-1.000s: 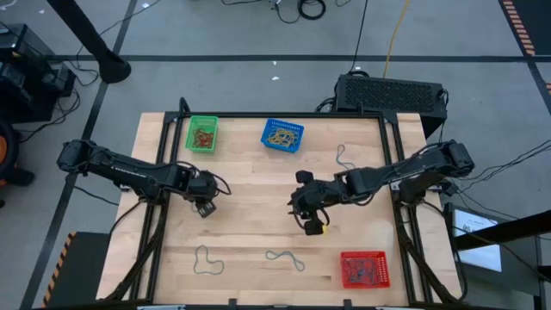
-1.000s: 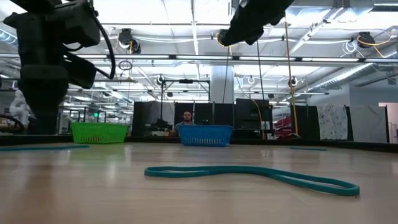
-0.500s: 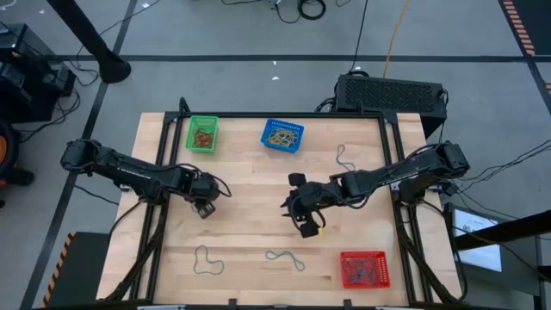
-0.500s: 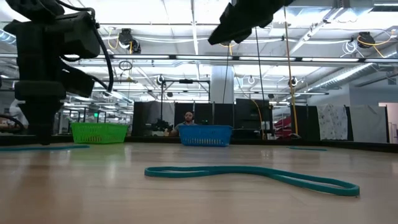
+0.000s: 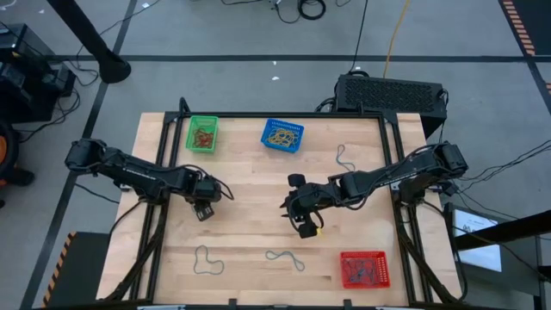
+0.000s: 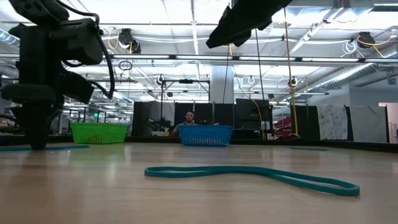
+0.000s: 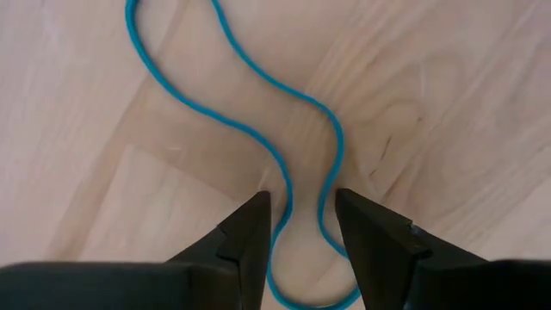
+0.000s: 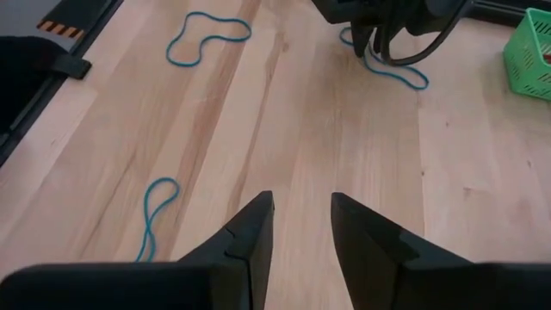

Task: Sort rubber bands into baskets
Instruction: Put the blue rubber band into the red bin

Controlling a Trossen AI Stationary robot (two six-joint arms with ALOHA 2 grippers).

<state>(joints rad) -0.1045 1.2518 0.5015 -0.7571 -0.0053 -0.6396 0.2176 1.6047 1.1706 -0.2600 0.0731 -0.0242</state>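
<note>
My left gripper [image 5: 204,211] is open and low over the table at its left middle. Its fingers stand on either side of one end of a blue rubber band [image 7: 284,146] that lies flat on the wood. In the low view the left gripper [image 6: 34,140] reaches down to the tabletop. My right gripper [image 5: 305,226] is open and empty, up above the table's middle; it also shows in its own wrist view [image 8: 297,228]. The green basket [image 5: 203,134] and blue basket [image 5: 282,135] stand at the far edge. The red basket [image 5: 364,269] stands at the near right.
Other bands lie loose on the table: two near the front edge [image 5: 207,259] [image 5: 285,257] and one at the far right [image 5: 343,157]. A black vented box [image 5: 390,93] stands beyond the far right corner. A person [image 6: 188,118] sits far behind the table.
My left gripper has gone down toward the table, and a little toward its near edge, over the blue band. My right gripper has drifted slightly toward the table's left.
</note>
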